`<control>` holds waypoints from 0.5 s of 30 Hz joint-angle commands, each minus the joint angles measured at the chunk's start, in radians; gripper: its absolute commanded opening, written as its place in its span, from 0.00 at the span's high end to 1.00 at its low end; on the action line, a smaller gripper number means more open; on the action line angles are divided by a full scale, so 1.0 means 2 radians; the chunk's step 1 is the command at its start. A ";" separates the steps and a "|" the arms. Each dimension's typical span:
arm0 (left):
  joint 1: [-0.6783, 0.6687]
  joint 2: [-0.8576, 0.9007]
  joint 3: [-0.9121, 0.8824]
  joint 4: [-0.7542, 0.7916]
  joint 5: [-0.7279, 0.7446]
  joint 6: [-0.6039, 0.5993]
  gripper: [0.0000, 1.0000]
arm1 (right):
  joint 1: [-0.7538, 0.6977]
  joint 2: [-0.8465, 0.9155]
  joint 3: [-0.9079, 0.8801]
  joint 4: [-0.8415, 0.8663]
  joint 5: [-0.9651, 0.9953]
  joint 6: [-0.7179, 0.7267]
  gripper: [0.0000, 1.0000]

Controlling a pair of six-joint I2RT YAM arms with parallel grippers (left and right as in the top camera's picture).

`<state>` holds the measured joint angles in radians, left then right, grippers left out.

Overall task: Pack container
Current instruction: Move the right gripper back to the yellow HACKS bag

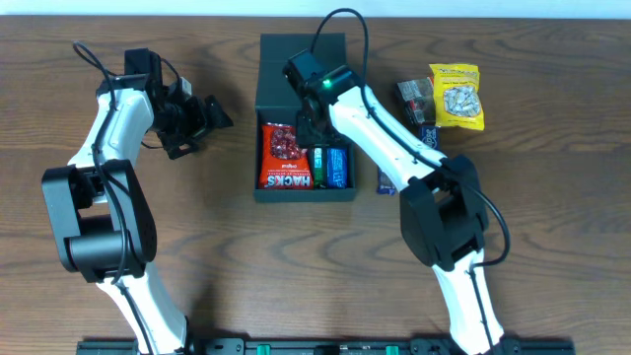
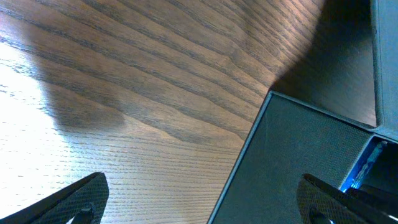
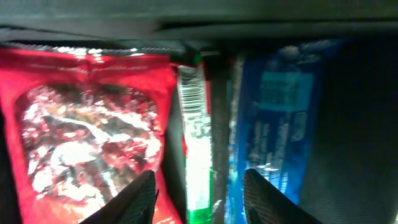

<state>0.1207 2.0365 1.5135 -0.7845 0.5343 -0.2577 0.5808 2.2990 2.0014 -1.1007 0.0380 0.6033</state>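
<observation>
The container (image 1: 266, 99) is a dark box in the middle of the table, its flap lid open toward the far side. Inside lie a red packet (image 1: 285, 158), a green packet (image 1: 318, 168) and a blue packet (image 1: 339, 166). My right gripper (image 1: 310, 128) reaches into the box. In the right wrist view it is open (image 3: 199, 202) just above the green packet (image 3: 198, 143), with the red packet (image 3: 87, 130) to its left and the blue packet (image 3: 273, 118) to its right. My left gripper (image 1: 209, 114) is open and empty, left of the box. Its wrist view shows the fingers (image 2: 202, 208) wide apart beside the box wall (image 2: 292, 155).
To the right of the box lie a yellow snack packet (image 1: 456, 96), a dark packet (image 1: 413, 97) and a blue packet (image 1: 386, 180) partly under my right arm. The wooden table (image 1: 197, 237) stretches out around them.
</observation>
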 commanded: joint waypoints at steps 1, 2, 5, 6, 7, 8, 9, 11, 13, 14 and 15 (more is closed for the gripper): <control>-0.002 -0.005 0.010 -0.002 -0.007 0.009 0.02 | -0.007 -0.040 0.001 -0.006 0.036 0.000 0.55; -0.002 -0.005 0.010 -0.002 -0.007 0.009 0.03 | -0.009 -0.049 0.001 -0.010 0.051 -0.002 0.54; -0.002 -0.005 0.010 -0.002 -0.011 0.010 0.02 | -0.020 -0.074 0.001 -0.019 0.094 -0.007 0.47; -0.002 -0.005 0.010 -0.002 -0.011 0.010 0.02 | -0.027 -0.080 0.001 -0.022 0.101 -0.011 0.46; -0.002 -0.005 0.010 -0.002 -0.011 0.010 0.02 | -0.036 -0.082 0.001 -0.024 0.103 -0.017 0.45; -0.002 -0.005 0.010 -0.002 -0.011 0.010 0.02 | -0.045 -0.083 0.001 -0.027 0.103 -0.023 0.45; -0.002 -0.005 0.010 -0.002 -0.011 0.010 0.02 | -0.056 -0.083 0.001 -0.033 0.106 -0.026 0.45; -0.002 -0.005 0.010 -0.002 -0.011 0.009 0.02 | -0.078 -0.083 -0.003 -0.043 0.110 -0.027 0.44; -0.002 -0.005 0.010 -0.002 -0.011 0.010 0.03 | -0.102 -0.083 -0.007 -0.047 0.109 -0.034 0.43; -0.002 -0.005 0.010 -0.001 -0.011 0.009 0.02 | -0.112 -0.083 -0.010 -0.047 0.107 -0.041 0.43; -0.002 -0.005 0.010 -0.001 -0.010 0.009 0.02 | -0.121 -0.083 -0.014 -0.047 0.103 -0.050 0.43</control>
<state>0.1204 2.0365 1.5135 -0.7841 0.5232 -0.2577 0.3817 2.1384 1.9930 -1.1889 0.2188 0.5495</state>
